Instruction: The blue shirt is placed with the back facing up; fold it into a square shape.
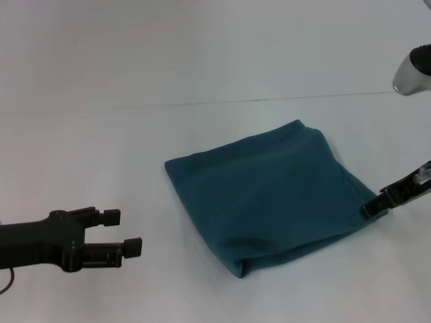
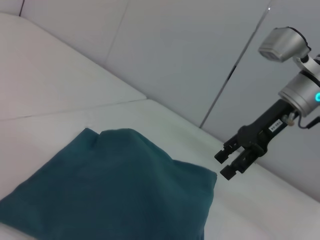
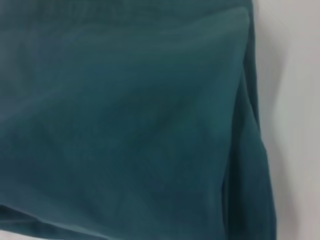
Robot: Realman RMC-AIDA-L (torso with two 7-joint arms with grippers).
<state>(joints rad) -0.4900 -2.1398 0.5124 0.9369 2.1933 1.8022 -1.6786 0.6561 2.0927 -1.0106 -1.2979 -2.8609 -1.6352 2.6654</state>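
The blue shirt (image 1: 266, 195) lies folded into a rough square on the white table, one corner pointing toward me. My left gripper (image 1: 125, 232) hovers open and empty at the near left, well clear of the shirt's left corner. My right gripper (image 1: 372, 207) is at the shirt's right corner. In the left wrist view the right gripper (image 2: 227, 163) stands open, nothing between its fingers, a little apart from the shirt (image 2: 115, 190). The shirt's fabric (image 3: 125, 120) fills the right wrist view, with its layered folded edge along one side.
The white table (image 1: 202, 60) spreads around the shirt, with a thin seam line running across it behind the shirt. The right arm's silver wrist (image 1: 412, 70) hangs at the far right. A pale wall panel (image 2: 200, 55) rises behind the table.
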